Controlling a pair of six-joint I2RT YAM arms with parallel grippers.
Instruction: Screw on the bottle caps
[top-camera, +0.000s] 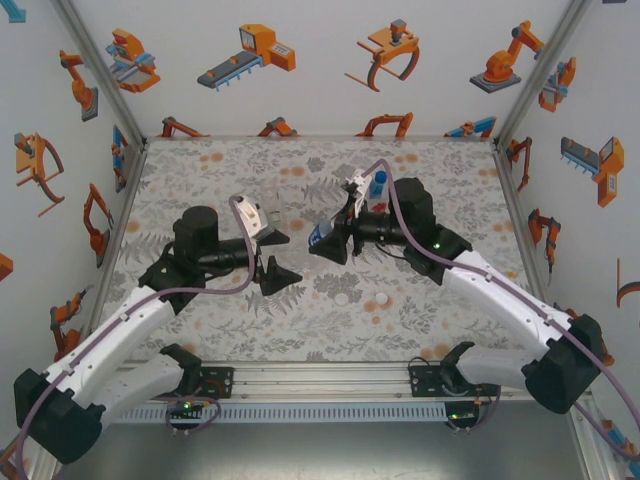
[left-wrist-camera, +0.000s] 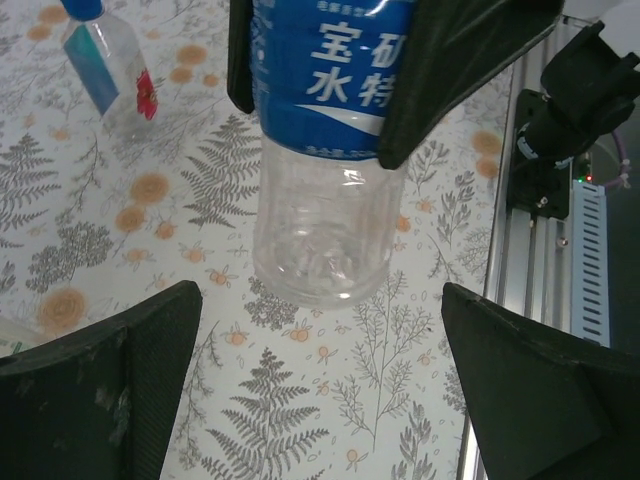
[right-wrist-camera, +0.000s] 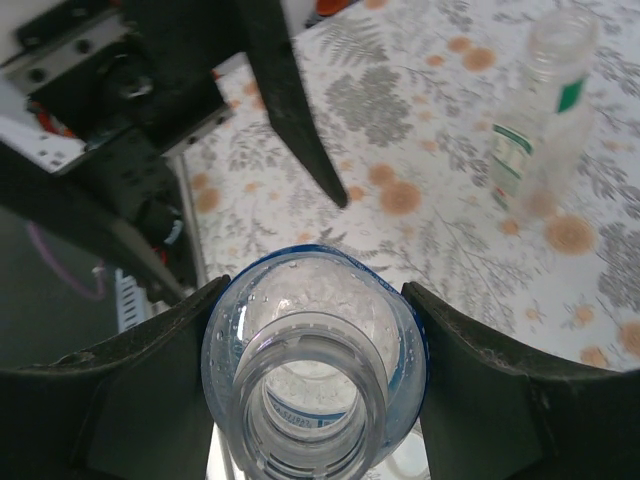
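Floral tabletop (top-camera: 230, 170) at frame centre: right gripper (right-wrist-camera: 315, 350) clamps the uncapped water bottle (left-wrist-camera: 325, 190), left gripper (left-wrist-camera: 320, 390) gapes wide beside it; two white caps (top-camera: 380, 298) lie lower centre

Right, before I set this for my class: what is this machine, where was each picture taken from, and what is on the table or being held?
These are two robot arms at a flowered table. One picture looks down from above. The other two come from cameras on the wrists. The right end effector grips a clear round plastic water bottle with a blue label, which has no cap on. The left end effector is open and empty. On the table are two small white round plastic caps, a short bottle with a blue cap and a tall narrow uncapped clear bottle.
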